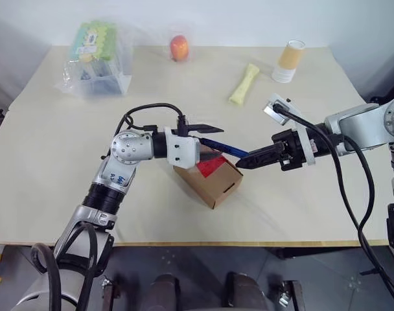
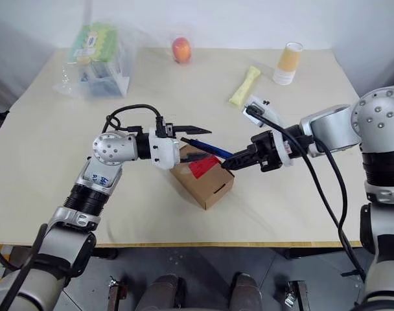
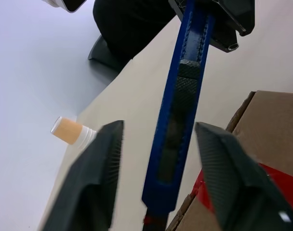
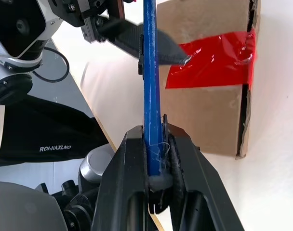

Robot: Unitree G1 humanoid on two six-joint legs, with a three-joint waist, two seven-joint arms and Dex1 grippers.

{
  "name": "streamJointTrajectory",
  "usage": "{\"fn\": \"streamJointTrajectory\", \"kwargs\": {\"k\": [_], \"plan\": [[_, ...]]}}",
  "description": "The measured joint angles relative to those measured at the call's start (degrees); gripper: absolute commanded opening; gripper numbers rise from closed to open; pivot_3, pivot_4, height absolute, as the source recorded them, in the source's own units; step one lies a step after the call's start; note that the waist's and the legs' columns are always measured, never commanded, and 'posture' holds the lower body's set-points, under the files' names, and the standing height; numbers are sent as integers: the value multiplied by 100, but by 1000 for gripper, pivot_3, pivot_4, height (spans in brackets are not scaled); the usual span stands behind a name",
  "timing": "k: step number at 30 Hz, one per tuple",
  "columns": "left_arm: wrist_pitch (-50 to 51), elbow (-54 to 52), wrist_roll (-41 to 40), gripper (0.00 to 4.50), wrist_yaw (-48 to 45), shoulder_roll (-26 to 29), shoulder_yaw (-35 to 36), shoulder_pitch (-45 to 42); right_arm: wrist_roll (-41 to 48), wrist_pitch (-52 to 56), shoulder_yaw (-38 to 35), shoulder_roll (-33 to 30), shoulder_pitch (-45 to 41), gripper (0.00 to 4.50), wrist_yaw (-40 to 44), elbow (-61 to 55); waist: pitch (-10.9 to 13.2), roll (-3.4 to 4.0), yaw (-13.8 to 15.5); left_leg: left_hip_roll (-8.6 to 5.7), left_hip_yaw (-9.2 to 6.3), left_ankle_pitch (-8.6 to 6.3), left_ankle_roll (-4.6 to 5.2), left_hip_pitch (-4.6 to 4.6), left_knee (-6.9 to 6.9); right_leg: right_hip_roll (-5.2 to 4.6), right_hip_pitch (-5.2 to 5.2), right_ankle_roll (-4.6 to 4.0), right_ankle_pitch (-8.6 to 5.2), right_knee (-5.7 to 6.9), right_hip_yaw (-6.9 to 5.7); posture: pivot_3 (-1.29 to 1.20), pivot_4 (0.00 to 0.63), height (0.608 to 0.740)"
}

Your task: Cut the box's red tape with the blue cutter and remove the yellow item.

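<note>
We see the right claw (image 1: 243, 160) clenched on one end of the blue cutter (image 1: 224, 148), holding it level above the box (image 1: 208, 177); the left claw (image 1: 210, 134) stands released, its two fingers (image 3: 222, 173) either side of the cutter's other end without touching it.

The box sits on the tabletop (image 1: 184, 91) near the front edge, about midway across; the red tape (image 1: 211, 165) lies over its top seam, just under the cutter.

The head views give the layout; the right wrist view adds the grip itself, the cutter pinched tight between the two black pads, and shows the tape crumpled where it meets the seam; whether it is already slit there we cannot say for sure. The left wrist view shows the gap on each side of the cutter's ribbed slider and a reddish bit at its near end.

Along the far edge stand a clear bag of green-topped items (image 1: 96, 57) at the left corner, a round orange fruit (image 1: 179, 46) toward the middle and a paper cup (image 1: 289, 61) to the right; a pale yellow packet (image 1: 244, 83) lies just left of the cup.

Wide bare tabletop lies to the left and right of the box and between it and the far things; toward the front edge there is only a narrow strip.
</note>
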Motion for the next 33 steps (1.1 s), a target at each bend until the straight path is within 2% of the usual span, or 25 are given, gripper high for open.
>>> {"fn": "streamJointTrajectory", "kwargs": {"k": [2,4,14,15,21,30,33], "plan": [[22,1,-10,946,14,0,11,0,157,0,-88,19,48,161,-214,-1,0,0,1,0,-2,0,0,-1,0,0,0,0,0,0,-2,0,150,740],[72,2,17,507,-89,32,-67,31,241,-1,-280,65,109,882,-426,12,0,0,3,0,-1,0,0,-2,0,0,0,0,0,0,-3,0,150,740],[654,-70,-234,446,-50,-47,68,86,599,-195,-1024,302,636,4308,-1072,-186,0,0,4,0,-12,0,0,-8,2,0,0,0,0,0,-13,0,150,740],[715,-81,-257,446,-42,-43,84,112,656,-251,-1082,302,719,4493,-1107,-254,0,0,2,0,-12,0,0,-8,2,-1,0,0,0,0,-14,0,150,740],[995,-214,-268,446,-39,-28,88,288,868,-775,-1464,365,1075,4493,-1247,-593,0,-1,7,0,-13,0,0,-10,2,0,0,0,0,-1,-15,0,150,740],[1251,-406,-261,446,88,-56,87,335,935,-1352,-1498,661,1341,4493,-1782,-681,0,0,-1,0,-14,0,0,-10,2,0,0,0,0,0,-17,0,150,740],[1277,-471,-256,446,127,-57,86,353,969,-1421,-1498,744,1343,3903,-1904,-676,0,0,3,0,-14,0,0,-10,3,0,0,0,0,0,-17,0,150,740]]}}
